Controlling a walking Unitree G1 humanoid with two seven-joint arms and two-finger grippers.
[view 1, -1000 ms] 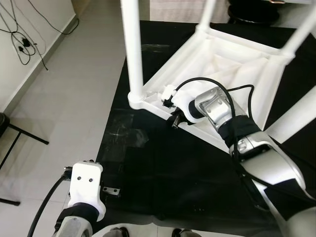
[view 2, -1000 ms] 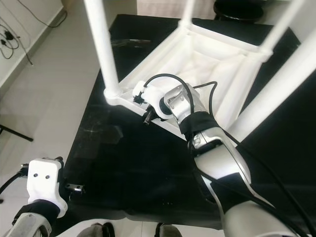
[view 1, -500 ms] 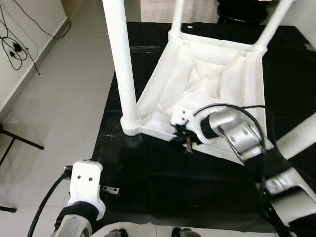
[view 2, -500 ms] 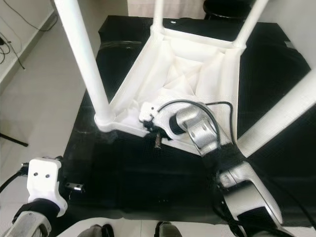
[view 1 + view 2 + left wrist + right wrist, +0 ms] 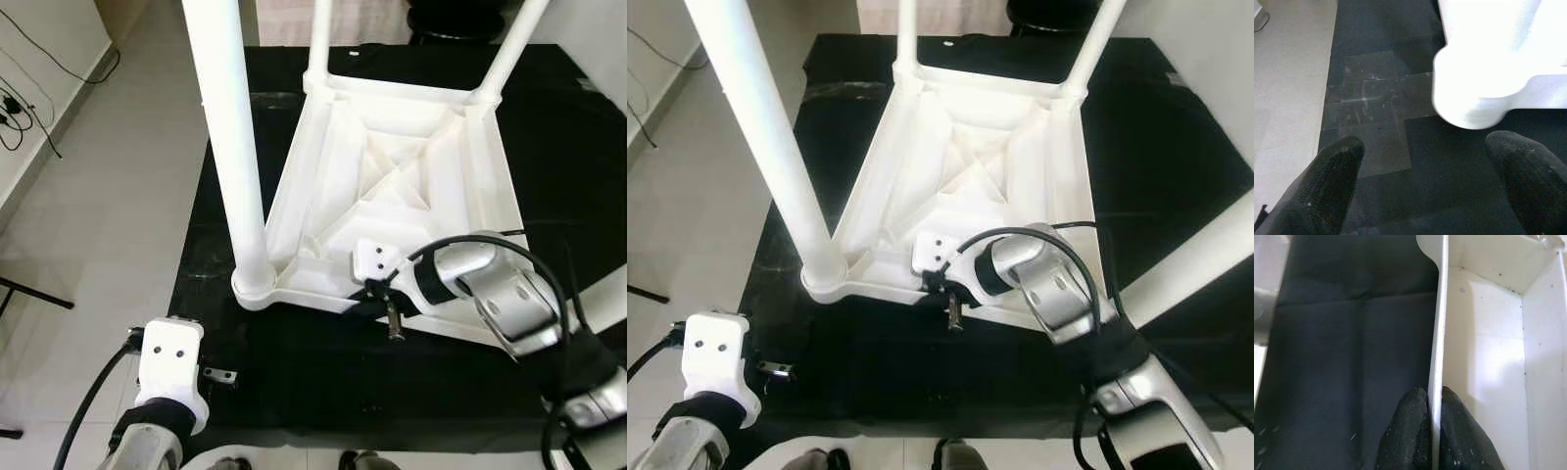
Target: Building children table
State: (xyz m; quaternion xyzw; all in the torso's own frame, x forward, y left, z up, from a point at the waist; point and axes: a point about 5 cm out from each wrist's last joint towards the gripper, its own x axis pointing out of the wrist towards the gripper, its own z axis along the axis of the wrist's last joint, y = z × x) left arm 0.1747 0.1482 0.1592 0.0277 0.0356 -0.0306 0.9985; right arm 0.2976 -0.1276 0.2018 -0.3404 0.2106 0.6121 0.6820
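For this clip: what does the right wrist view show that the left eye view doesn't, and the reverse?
Right wrist view alone: the right pincer fingertips pressed on either side of the thin rim of the upside-down table. Left eye view alone: the table's legs standing up, the left pincer's white wrist low over the mat edge, cables on the floor. Both: the white table and the black mat.

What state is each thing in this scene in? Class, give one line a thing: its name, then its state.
Children's table: upside down on the black mat, legs pointing up.
Black mat: spread flat on the work table.
Right gripper: shut on the table's near rim.
Left gripper: open, holding nothing, above the mat beside the table's corner.
Near-left leg: upright in its corner socket.
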